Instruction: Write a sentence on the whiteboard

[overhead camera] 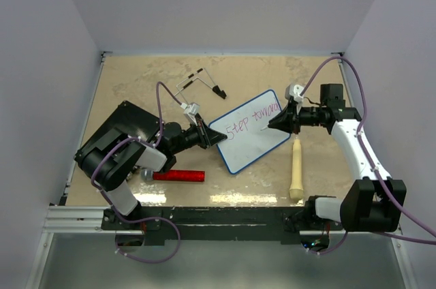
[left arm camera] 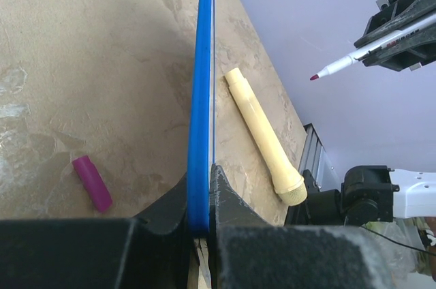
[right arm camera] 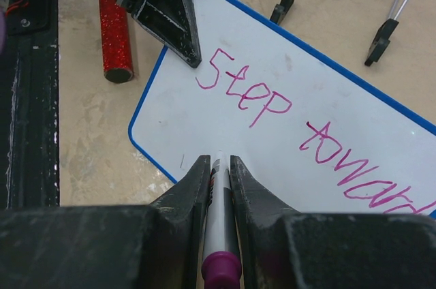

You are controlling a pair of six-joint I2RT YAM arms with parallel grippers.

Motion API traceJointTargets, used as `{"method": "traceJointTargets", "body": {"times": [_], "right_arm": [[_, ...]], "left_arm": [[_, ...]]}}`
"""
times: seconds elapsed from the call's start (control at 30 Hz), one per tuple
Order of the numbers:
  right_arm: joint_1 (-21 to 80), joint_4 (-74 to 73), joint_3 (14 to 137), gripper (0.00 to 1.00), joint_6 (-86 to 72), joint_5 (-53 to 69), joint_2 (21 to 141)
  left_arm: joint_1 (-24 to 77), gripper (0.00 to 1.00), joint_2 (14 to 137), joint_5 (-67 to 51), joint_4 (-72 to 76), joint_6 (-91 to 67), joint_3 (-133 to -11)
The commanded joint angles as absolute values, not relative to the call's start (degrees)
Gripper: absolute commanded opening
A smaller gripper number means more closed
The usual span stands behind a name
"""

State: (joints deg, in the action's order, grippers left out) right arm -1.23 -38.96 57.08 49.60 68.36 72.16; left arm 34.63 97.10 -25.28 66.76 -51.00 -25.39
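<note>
The whiteboard (overhead camera: 240,147) is held up slanted above the table's middle, white with a blue rim (left arm camera: 201,91). Purple-pink words (overhead camera: 253,119) on it read "Step toward" (right arm camera: 248,95). My left gripper (overhead camera: 216,137) is shut on the board's left edge, its jaws either side of the rim (left arm camera: 202,180). My right gripper (overhead camera: 274,125) is shut on a white marker (right arm camera: 219,214) with a purple end. The marker's tip (left arm camera: 315,78) hangs clear of the board's face, over its bare lower part (right arm camera: 286,166).
A cream stick (overhead camera: 296,170) lies right of the board. A red glitter tube (overhead camera: 178,176) lies to its lower left. A wire stand (overhead camera: 201,81) lies behind it, and a black slab (overhead camera: 119,132) sits at the left. A purple cap (left arm camera: 92,183) lies on the table.
</note>
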Motion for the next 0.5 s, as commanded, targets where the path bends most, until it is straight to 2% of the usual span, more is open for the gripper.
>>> {"method": "traceJointTargets", "body": {"times": [0.0, 0.47], "right_arm": [[-0.44, -38.06, 56.69, 0.0, 50.54, 68.29, 72.33], [8.87, -35.25, 57.65, 0.0, 50.18, 61.1, 73.21]], "left_arm": [[34.98, 0.0, 95.8, -26.01, 77.34, -53.0, -25.84], [34.98, 0.0, 96.33, -25.31, 78.31, -54.75, -25.75]]}}
